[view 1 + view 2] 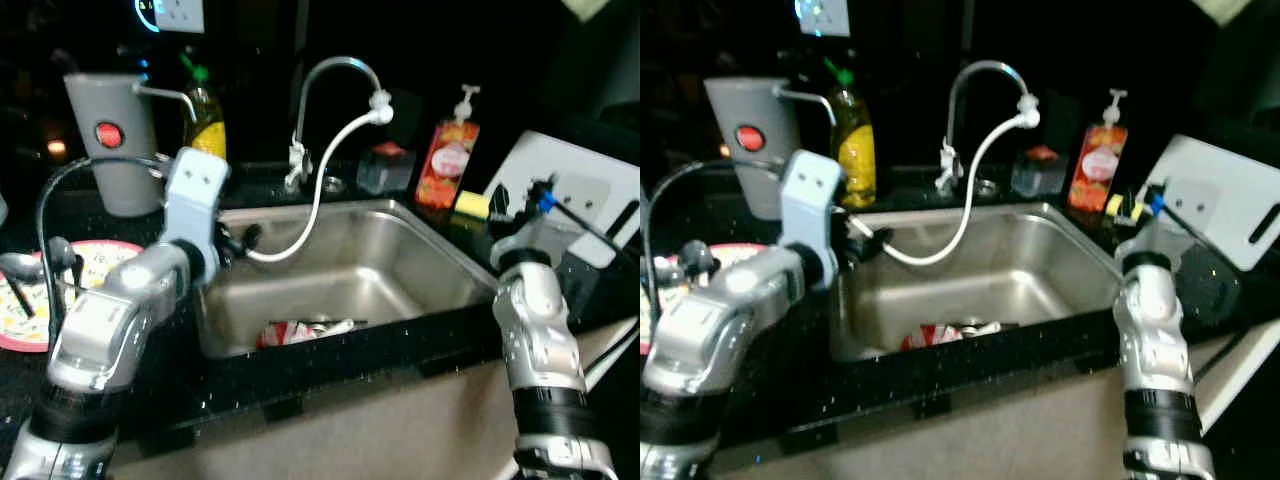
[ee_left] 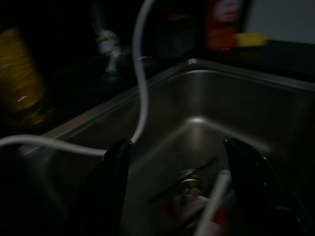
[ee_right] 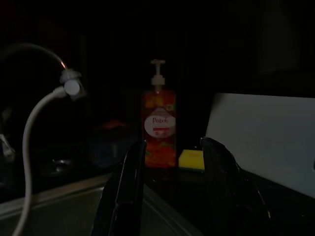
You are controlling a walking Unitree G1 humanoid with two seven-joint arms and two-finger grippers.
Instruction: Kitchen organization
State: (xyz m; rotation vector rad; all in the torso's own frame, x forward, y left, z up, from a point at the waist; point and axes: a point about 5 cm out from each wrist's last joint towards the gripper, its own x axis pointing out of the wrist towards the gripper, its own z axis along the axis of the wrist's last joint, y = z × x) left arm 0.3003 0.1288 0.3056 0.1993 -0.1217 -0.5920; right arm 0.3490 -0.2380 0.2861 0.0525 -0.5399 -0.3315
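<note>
A steel sink (image 1: 440, 250) lies in a black counter. On its bottom lies a red and white wrapper-like item (image 1: 300, 331) with a pale stick beside it, blurred in the left wrist view (image 2: 211, 206). My left gripper (image 2: 177, 147) is open over the sink's left edge (image 1: 245, 240), aimed level across the basin, holding nothing. At the sink's right rim my right gripper (image 3: 174, 145) is also open, facing a red pump soap bottle (image 3: 159, 129) and a yellow sponge (image 3: 191, 160), apart from both.
A faucet (image 1: 335, 70) with a white hose (image 1: 330, 170) hangs into the sink. At the back left stand a grey jug (image 1: 110, 140) and a yellow dish-soap bottle (image 1: 206, 125). A plate with spoons (image 1: 30, 300) sits far left, a white cutting board (image 1: 580, 190) far right.
</note>
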